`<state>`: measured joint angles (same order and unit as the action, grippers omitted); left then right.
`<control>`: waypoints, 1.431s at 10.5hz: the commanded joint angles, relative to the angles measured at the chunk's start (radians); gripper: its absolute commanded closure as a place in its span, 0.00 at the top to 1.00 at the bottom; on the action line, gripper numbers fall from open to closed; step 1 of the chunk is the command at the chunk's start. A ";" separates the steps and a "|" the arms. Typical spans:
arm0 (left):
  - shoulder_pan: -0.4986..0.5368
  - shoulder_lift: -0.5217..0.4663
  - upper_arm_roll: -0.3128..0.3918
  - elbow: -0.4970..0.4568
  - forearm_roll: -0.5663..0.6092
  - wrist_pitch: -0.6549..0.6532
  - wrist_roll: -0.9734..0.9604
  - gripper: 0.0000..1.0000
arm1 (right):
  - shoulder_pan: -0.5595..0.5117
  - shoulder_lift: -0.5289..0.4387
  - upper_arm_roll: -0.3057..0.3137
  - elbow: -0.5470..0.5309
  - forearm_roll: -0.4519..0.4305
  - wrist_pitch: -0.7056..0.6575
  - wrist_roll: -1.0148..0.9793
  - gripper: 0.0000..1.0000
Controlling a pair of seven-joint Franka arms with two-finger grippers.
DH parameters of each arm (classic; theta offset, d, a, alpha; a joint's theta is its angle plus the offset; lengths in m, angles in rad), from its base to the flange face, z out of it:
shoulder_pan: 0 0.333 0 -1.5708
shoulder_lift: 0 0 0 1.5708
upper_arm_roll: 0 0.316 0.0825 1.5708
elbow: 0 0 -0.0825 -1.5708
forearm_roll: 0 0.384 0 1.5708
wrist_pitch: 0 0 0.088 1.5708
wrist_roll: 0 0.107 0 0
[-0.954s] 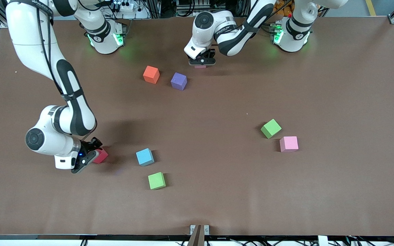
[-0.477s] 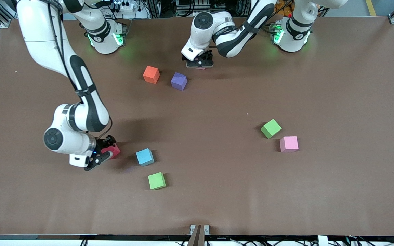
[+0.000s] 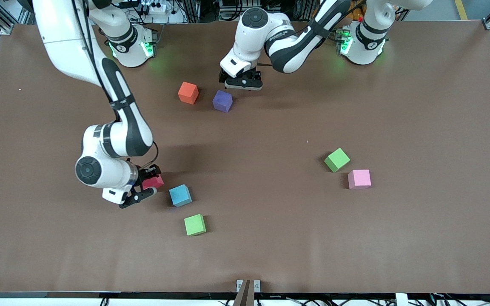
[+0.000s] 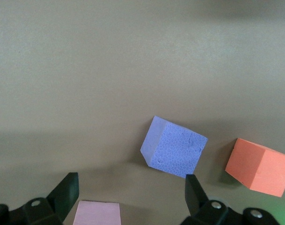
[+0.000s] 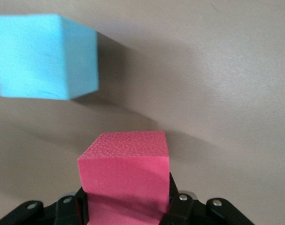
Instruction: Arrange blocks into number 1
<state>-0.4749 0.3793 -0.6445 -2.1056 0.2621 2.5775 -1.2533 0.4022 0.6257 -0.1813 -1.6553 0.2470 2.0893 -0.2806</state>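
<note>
**Red block pinched, pink block between spread fingers**

The right pincer (image 3: 148, 190) is pinched on the red block (image 3: 153, 182), just beside the blue block (image 3: 180, 195) on the brown tabletop (image 3: 419, 238). A green block (image 3: 195, 224) lies nearer the front camera than the blue one. The orange block (image 3: 188, 92) and purple block (image 3: 222, 100) sit close together near the arms' bases. Beside the purple one, the left pincer (image 3: 240, 83) hangs with its fingers spread, a pink block (image 4: 97, 213) between them in the left wrist view; whether they touch it cannot be told. Toward the left arm's end lie a second green block (image 3: 337, 160) and a second pink block (image 3: 359, 179), almost touching. Broad bare tabletop spreads through the middle and along the front edge.
</note>
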 commanded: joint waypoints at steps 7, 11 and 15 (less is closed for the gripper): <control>-0.218 0.191 0.175 0.211 0.106 -0.002 -0.001 1.00 | 0.030 -0.038 -0.001 0.023 -0.018 -0.067 0.248 0.00; -0.286 0.239 0.223 0.252 0.112 -0.003 -0.026 1.00 | 0.021 -0.005 -0.003 0.017 -0.026 -0.049 0.248 0.00; -0.312 0.277 0.227 0.265 0.117 -0.002 -0.035 1.00 | 0.026 -0.001 -0.003 0.000 -0.026 -0.049 0.248 0.00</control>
<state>-0.7620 0.6229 -0.4317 -1.8696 0.3484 2.5777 -1.2594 0.4265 0.6305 -0.1895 -1.6409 0.2344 2.0337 -0.0411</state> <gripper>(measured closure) 0.000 0.405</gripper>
